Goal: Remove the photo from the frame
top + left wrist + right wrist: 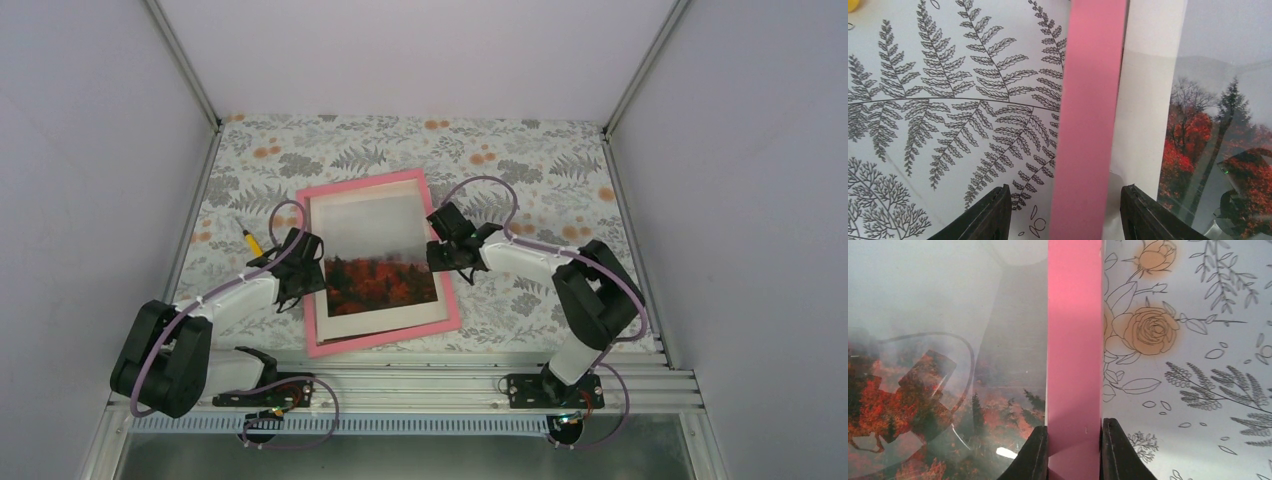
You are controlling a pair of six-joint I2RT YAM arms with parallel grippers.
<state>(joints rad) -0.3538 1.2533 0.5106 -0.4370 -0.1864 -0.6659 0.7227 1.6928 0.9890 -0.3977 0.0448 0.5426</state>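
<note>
Hard to make out under glare and reflected arm shapes: the photo (380, 255), lying inside the pink frame (358, 182) mid-table, bordered by a cream mat (1143, 100). Clenched on the frame's right rail: right gripper (1073, 432). Spread apart astride the left rail, gaps either side: left gripper (1065, 187). Underneath, fern-and-rose patterned cloth (540, 170); around, plain pale walls (400, 50).

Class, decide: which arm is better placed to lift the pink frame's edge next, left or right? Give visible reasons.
Right, probably. The right end effector is shut tight on the pink frame at its right rail. The left end effector straddles the left rail, jaws open.
</note>
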